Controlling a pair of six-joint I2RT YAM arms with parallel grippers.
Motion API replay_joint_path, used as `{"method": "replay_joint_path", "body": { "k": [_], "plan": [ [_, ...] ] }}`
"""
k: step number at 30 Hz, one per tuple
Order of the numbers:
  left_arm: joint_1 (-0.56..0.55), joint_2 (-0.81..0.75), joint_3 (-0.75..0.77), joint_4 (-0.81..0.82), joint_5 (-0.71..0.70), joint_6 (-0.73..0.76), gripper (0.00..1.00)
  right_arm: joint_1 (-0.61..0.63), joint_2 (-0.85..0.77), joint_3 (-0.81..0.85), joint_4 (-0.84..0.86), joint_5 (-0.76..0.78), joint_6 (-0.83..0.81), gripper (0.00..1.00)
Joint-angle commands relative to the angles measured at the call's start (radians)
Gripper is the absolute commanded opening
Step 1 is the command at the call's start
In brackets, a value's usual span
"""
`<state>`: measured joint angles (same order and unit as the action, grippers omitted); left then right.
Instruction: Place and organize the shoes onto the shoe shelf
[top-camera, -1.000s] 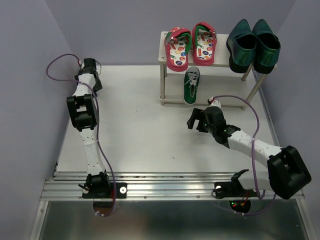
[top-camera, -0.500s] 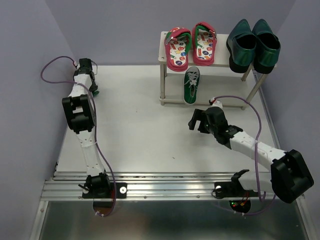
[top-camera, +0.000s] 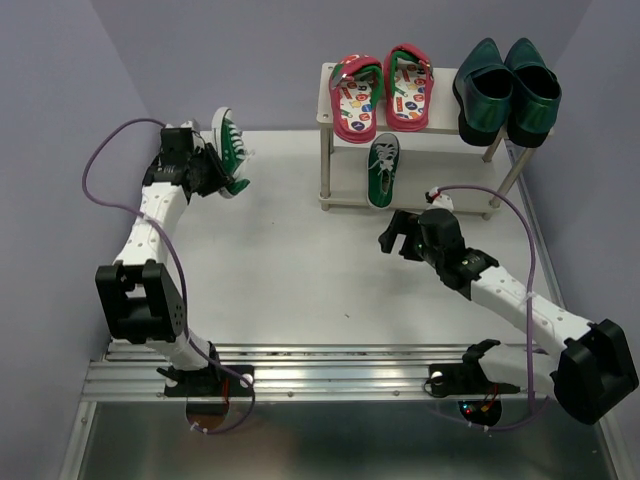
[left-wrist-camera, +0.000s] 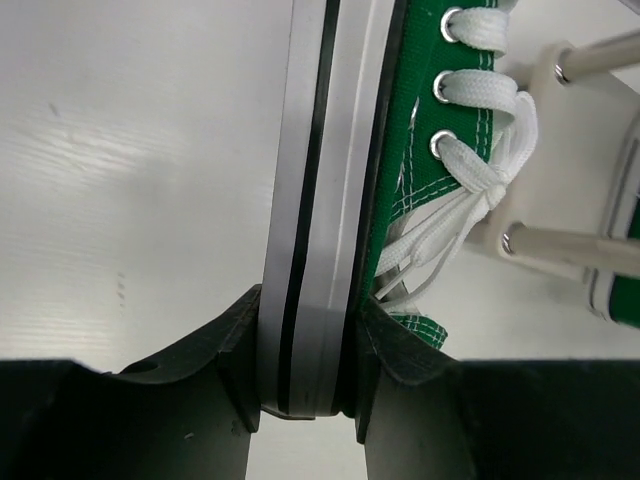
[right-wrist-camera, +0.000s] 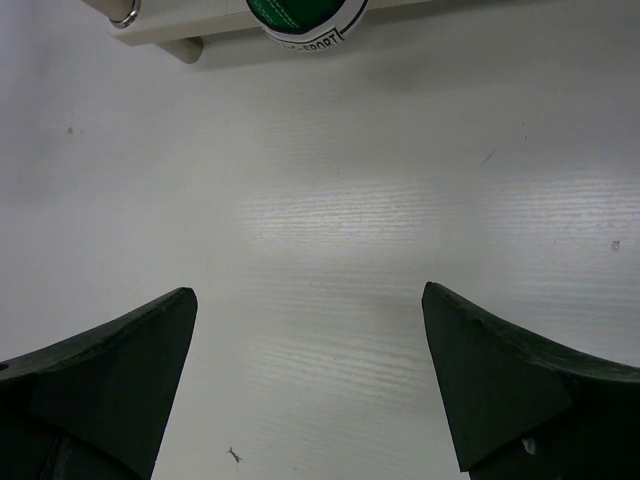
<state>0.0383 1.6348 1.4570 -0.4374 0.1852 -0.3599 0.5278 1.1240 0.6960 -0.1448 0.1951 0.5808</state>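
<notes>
My left gripper (top-camera: 215, 172) is shut on a green white-laced sneaker (top-camera: 230, 150), held on its side above the table's far left; in the left wrist view its fingers (left-wrist-camera: 235, 350) clamp the sole (left-wrist-camera: 320, 200). The pale shoe shelf (top-camera: 330, 100) stands at the back right. Red flip-flops (top-camera: 385, 90) and teal loafers (top-camera: 505, 90) sit on its top board. The other green sneaker (top-camera: 381, 170) lies on the lower tier; its heel shows in the right wrist view (right-wrist-camera: 300, 12). My right gripper (top-camera: 392, 235) is open and empty, just in front of the shelf.
Grey walls close in the table on the left, back and right. The shelf's front left leg (top-camera: 325, 170) stands between the two grippers. A metal rail (top-camera: 330, 365) runs along the near edge by the arm bases.
My left arm has swung out from the far left corner to the right, lifting the green sneaker into sight. My right arm has risen slightly, lifting its gripper a little.
</notes>
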Motion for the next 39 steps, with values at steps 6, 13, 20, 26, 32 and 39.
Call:
{"method": "replay_joint_path", "body": {
  "k": [6,13,20,26,32,39],
  "plan": [
    [-0.106,-0.346,-0.469,0.394,0.243,-0.304,0.00,0.014,-0.030,0.056,-0.053,0.024,-0.018,1.00],
    [-0.187,-0.493,-0.766,0.626,0.284,-0.500,0.00,0.014,-0.043,0.060,-0.070,0.020,-0.015,1.00],
    [-0.259,-0.541,-0.908,0.680,0.277,-0.614,0.36,0.014,-0.062,0.054,-0.096,0.027,0.001,1.00],
    [-0.267,-0.616,-0.945,0.606,0.269,-0.642,0.93,0.014,-0.084,0.043,-0.134,0.026,0.014,1.00],
    [-0.265,-0.724,-0.728,0.320,0.096,-0.509,0.94,0.014,-0.119,0.043,-0.160,0.027,0.022,1.00],
    [-0.265,-0.665,-0.457,0.011,-0.121,-0.321,0.93,0.079,-0.076,0.068,-0.119,0.000,0.063,1.00]
  ]
}}
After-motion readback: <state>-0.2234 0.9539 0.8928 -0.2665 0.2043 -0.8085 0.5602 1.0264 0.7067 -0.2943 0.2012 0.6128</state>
